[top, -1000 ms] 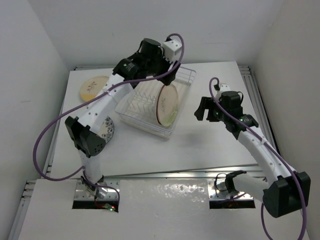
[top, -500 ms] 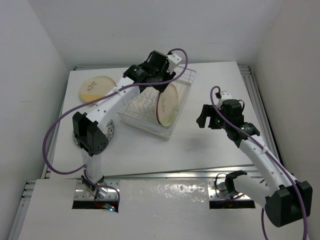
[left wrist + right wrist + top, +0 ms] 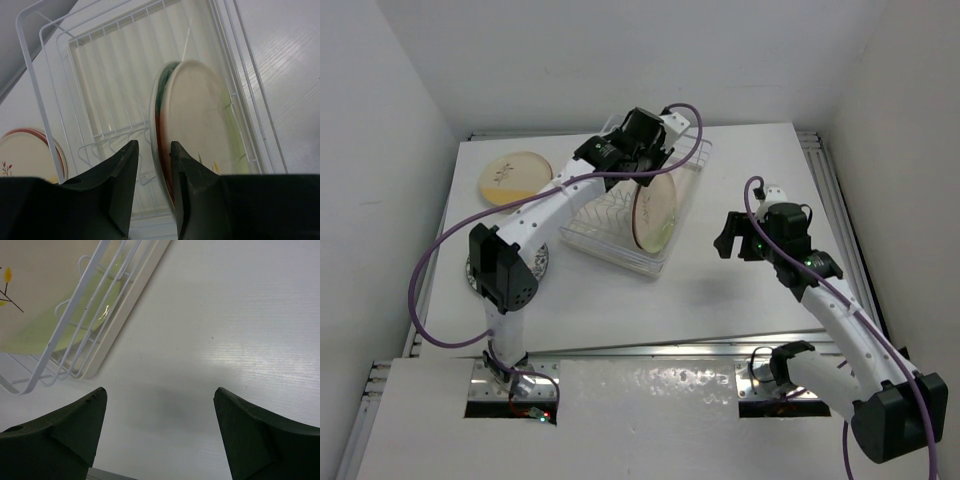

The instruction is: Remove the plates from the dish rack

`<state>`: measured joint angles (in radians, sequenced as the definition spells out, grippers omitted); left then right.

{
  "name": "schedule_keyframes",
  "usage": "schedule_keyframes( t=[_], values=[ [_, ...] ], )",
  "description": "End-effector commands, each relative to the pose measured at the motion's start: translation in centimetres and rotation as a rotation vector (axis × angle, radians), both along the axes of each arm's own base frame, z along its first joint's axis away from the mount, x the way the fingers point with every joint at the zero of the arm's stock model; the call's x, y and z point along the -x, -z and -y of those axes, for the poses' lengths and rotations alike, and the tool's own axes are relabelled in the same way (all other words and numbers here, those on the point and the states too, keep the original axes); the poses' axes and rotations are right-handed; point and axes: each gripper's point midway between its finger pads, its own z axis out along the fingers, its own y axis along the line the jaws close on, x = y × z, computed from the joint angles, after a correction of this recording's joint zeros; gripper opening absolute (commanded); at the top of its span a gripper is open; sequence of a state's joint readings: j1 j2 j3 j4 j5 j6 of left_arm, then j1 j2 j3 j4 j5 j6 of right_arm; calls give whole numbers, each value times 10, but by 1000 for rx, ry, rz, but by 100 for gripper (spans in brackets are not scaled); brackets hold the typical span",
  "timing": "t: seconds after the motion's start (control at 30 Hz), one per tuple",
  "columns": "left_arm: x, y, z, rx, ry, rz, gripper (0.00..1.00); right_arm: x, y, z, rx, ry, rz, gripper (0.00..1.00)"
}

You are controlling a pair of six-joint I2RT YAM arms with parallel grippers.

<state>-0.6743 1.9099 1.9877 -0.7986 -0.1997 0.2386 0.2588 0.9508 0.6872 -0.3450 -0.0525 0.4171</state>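
The dish rack [image 3: 603, 208] stands at the table's middle back; its ridged base shows in the left wrist view [image 3: 110, 75]. Two plates stand close together on edge at its right end: a cream plate [image 3: 655, 210] [image 3: 200, 120] and, behind it, a red-and-teal one [image 3: 159, 115]. My left gripper [image 3: 645, 152] [image 3: 152, 145] is over their top rim, narrowly open, its fingers straddling the red-and-teal rim with a gap on the left. My right gripper [image 3: 728, 236] [image 3: 160, 392] is wide open and empty above bare table, right of the rack [image 3: 90, 315]; the cream plate [image 3: 30, 290] shows behind the wires.
A cream plate with a sprig [image 3: 513, 177] [image 3: 25, 155] lies flat at the back left. A blue-and-white plate [image 3: 537, 262] lies near the left arm's elbow, partly hidden by it. White walls close in left, back and right.
My left gripper has moved down from above the rack's back onto the standing plates' rim. My right arm shifted slightly; its gripper stays open.
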Motion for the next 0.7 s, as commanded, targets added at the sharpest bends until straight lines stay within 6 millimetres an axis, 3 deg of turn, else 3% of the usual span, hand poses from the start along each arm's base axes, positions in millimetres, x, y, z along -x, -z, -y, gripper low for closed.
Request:
schedule_keyframes(
  t=[0.0, 0.2, 0.4, 0.67],
  values=[
    [0, -35, 2, 28, 1, 90, 31, -3, -7, -1, 7, -12, 39, 86],
    [-5, -45, -6, -13, -22, 136, 26, -4, -9, -5, -4, -31, 40, 86],
    [-2, -38, -9, -34, -18, 122, 24, -2, -9, -4, 4, -35, 42, 86],
    [5, 9, -22, -141, -37, 31, 24, 1, -12, -3, 4, -36, 48, 87]
  ],
)
